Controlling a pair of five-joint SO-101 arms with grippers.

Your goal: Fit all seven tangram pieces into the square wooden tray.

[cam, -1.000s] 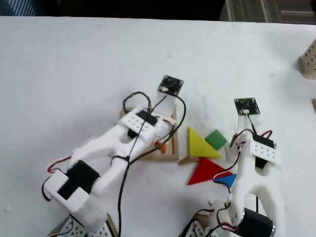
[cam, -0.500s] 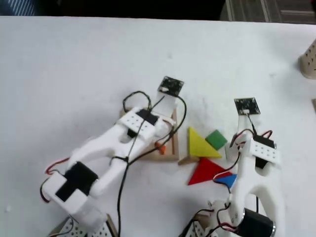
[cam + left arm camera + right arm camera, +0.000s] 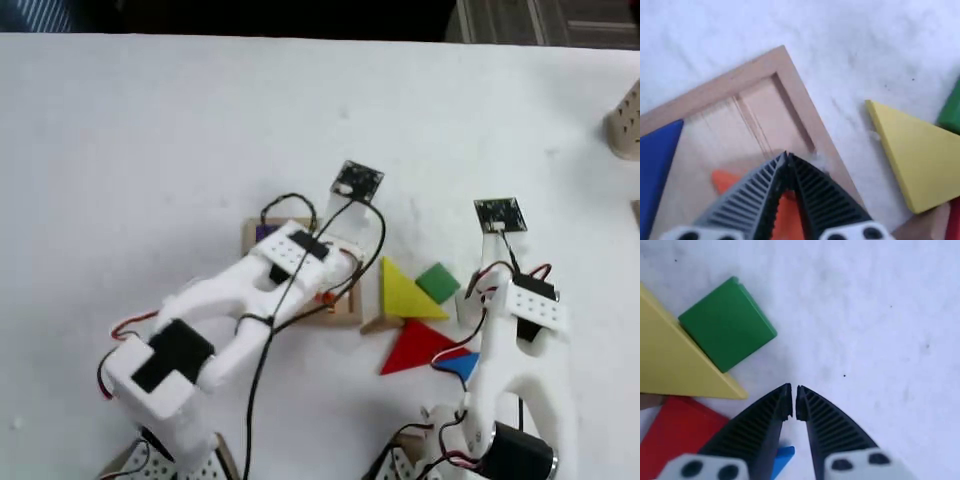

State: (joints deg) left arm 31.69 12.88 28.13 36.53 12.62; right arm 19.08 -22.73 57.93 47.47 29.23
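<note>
The left gripper (image 3: 788, 161) has its jaws pressed together and holds nothing. Its tip is over the orange piece (image 3: 724, 180), which lies inside the square wooden tray (image 3: 799, 97) near one tray corner. A blue piece (image 3: 655, 160) lies toward the tray's opposite side. The step looks like a nudge, probably best done low and slow so the orange piece slides flat against the rim without riding up it. The right gripper (image 3: 793, 401), all but closed and empty, hangs over bare desk (image 3: 880, 315) beside the green square (image 3: 727, 330) and yellow triangle (image 3: 675, 365), both outside the tray.
</note>
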